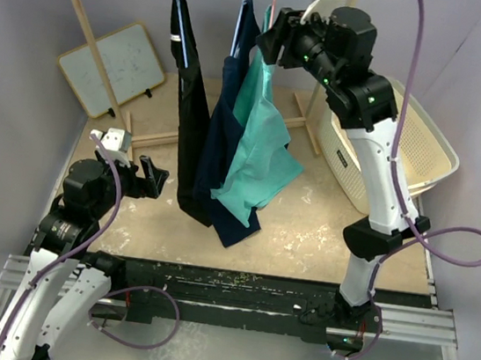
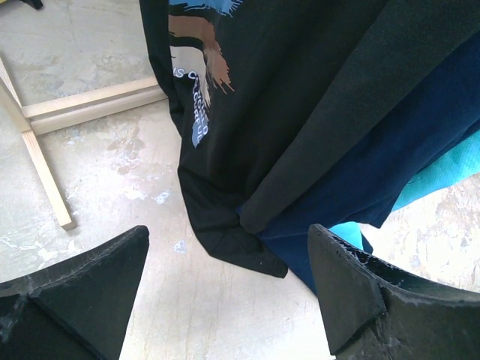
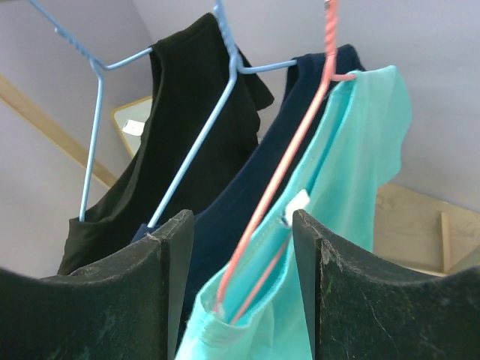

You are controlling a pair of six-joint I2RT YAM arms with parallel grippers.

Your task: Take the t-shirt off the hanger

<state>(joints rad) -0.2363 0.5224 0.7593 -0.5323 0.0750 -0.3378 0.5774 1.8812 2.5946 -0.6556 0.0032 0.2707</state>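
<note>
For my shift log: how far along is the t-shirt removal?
Done: nothing; black shirt, navy shirt and teal t-shirt all hang on hangers. In hand: right gripper open at the pink hanger by the teal collar; left gripper open near the hems. Left: grip and slide a shirt off.

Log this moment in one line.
phase: approach; right jaws: open, facing pink wire hanger inside teal fabric t-shirt; left jaws: open, low near black printed t-shirt; removal: not started
</note>
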